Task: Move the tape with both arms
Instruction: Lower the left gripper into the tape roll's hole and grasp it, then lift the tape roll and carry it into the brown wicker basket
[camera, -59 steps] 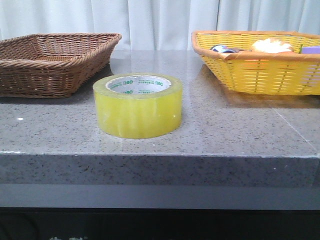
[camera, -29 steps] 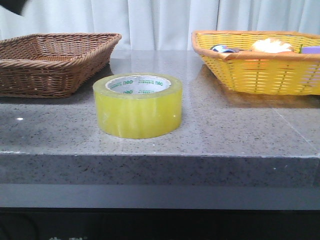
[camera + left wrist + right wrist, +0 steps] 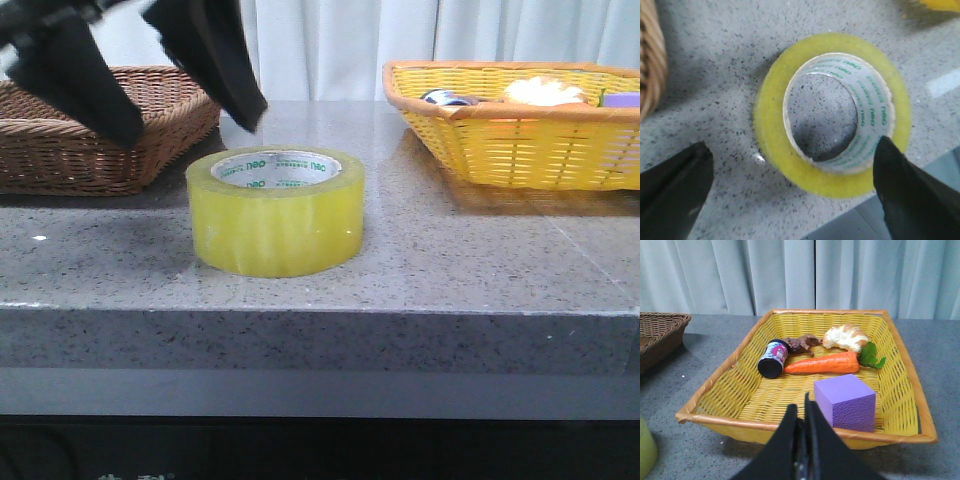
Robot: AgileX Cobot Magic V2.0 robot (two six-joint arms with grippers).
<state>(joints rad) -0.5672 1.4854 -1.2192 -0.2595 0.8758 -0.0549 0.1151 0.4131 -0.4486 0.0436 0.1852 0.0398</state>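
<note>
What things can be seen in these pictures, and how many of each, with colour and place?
tape: one, yellow, white core with green letters, flat on the table between the baskets.
table: one, grey speckled stone.
brown basket: one, on the table's left side.
yellow basket: one, on the table's right side.
carrot: one, orange with green leaves, in the yellow basket.
purple block: one, in the yellow basket.
small can: one, dark, lying in the yellow basket.
bread: one, pale, in the yellow basket.
brown lump: one, beside the can; cannot identify.
curtain: pale, behind the table.
left gripper: black, open, above the tape.
right gripper: black, shut, before the yellow basket.
</note>
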